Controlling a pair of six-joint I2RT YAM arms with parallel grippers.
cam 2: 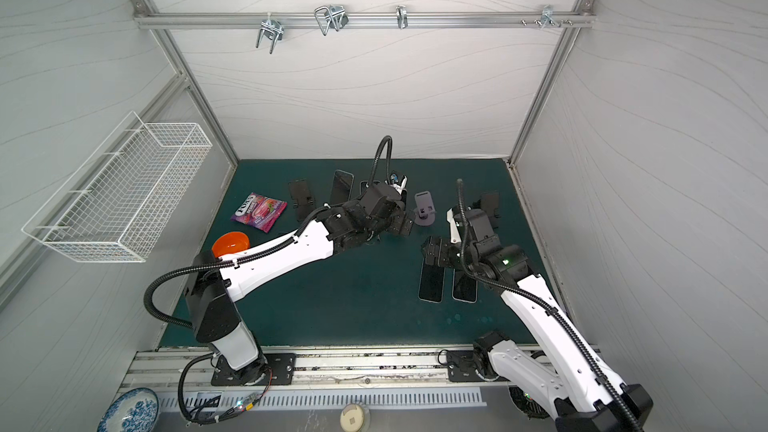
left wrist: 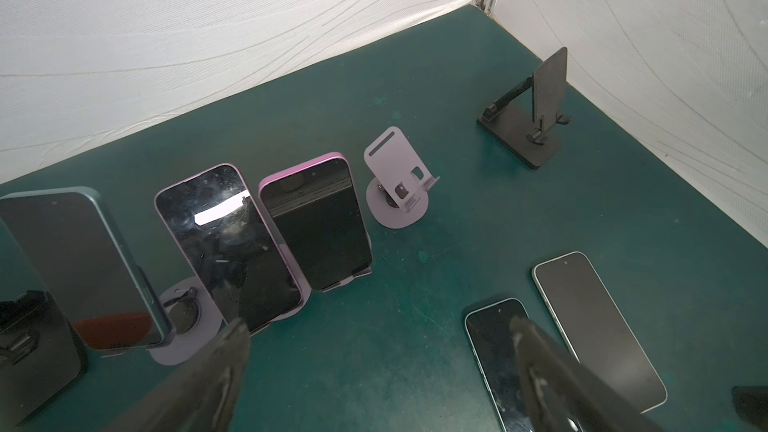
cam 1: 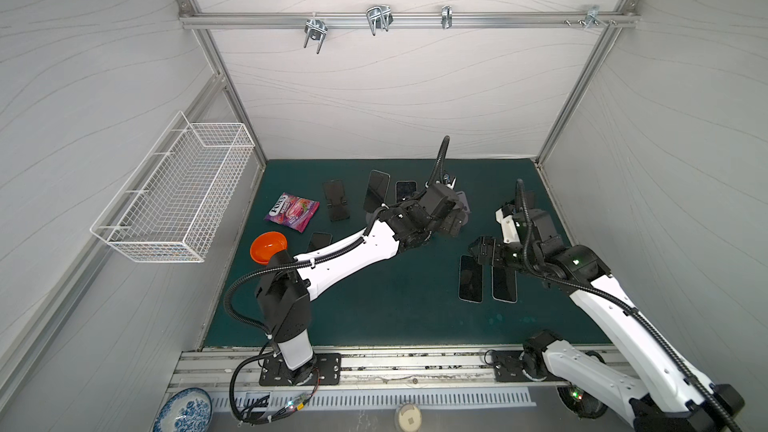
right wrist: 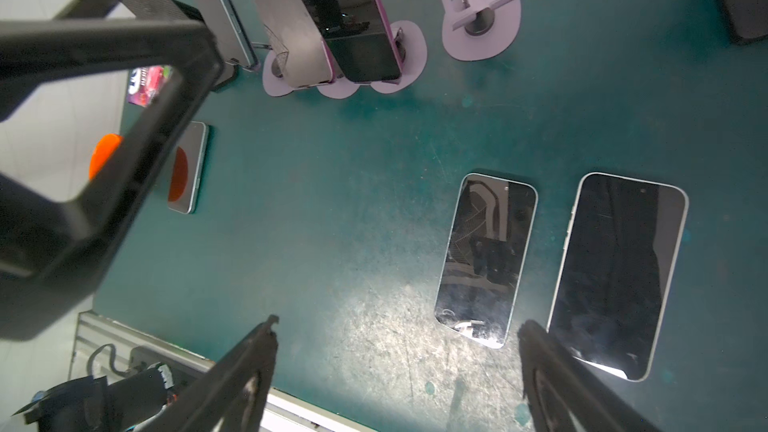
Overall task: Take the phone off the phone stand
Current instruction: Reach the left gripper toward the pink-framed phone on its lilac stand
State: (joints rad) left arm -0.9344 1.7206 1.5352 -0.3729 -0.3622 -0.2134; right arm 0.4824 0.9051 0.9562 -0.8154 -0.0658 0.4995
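Three phones lean on lilac phone stands in the left wrist view: a dark green phone (left wrist: 79, 268), a lilac phone (left wrist: 228, 243) and a pink phone (left wrist: 316, 222). The lilac phone's stand (left wrist: 187, 338) shows its round base. My left gripper (left wrist: 378, 338) hangs open over bare mat just in front of them, holding nothing. In a top view it sits at mid-back (cam 2: 405, 224). My right gripper (right wrist: 397, 326) is open and empty above the mat, beside two phones lying flat (right wrist: 486, 259) (right wrist: 619, 272). In a top view the right gripper (cam 1: 482, 249) is right of centre.
An empty lilac stand (left wrist: 397, 184) and an empty black stand (left wrist: 536, 110) stand to the right. Another black stand (cam 1: 336, 201), a candy bag (cam 1: 292, 211), an orange bowl (cam 1: 268, 247) and a flat phone (cam 1: 320, 241) lie left. A wire basket (cam 1: 178, 197) hangs on the left wall.
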